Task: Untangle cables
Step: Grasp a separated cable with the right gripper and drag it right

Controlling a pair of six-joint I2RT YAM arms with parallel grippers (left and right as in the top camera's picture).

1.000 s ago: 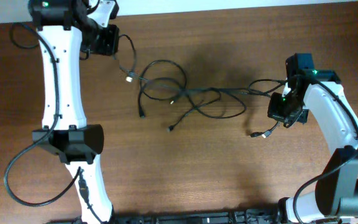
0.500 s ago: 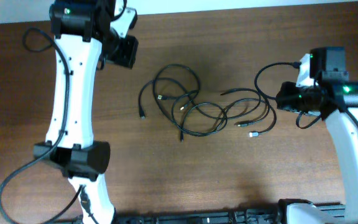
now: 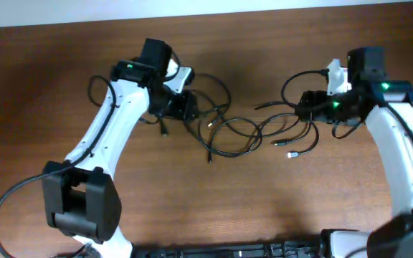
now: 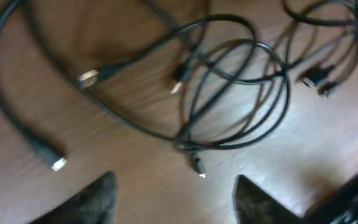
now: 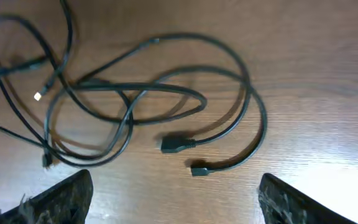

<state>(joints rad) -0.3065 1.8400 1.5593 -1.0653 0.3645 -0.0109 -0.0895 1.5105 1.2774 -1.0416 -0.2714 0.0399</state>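
2 things sit nearest the lenses: the left arm's black two-finger gripper (image 4: pixel 179 196), spread wide with nothing between its fingers, and the right arm's black two-finger gripper (image 5: pixel 176 199), equally released and empty. Each hovers low at 1 end of the tangle, probably so the arms can pull from opposite sides. Just beyond the fingers lie the thin black cables (image 3: pixel 244 129), overlapping loops with small plugs loose at their ends, resting mid-table between both arms. The brown wood-grain table (image 3: pixel 214 208) shows a faint sheen. A pale strip (image 3: pixel 214 6) runs past its far edge, too narrow to identify.
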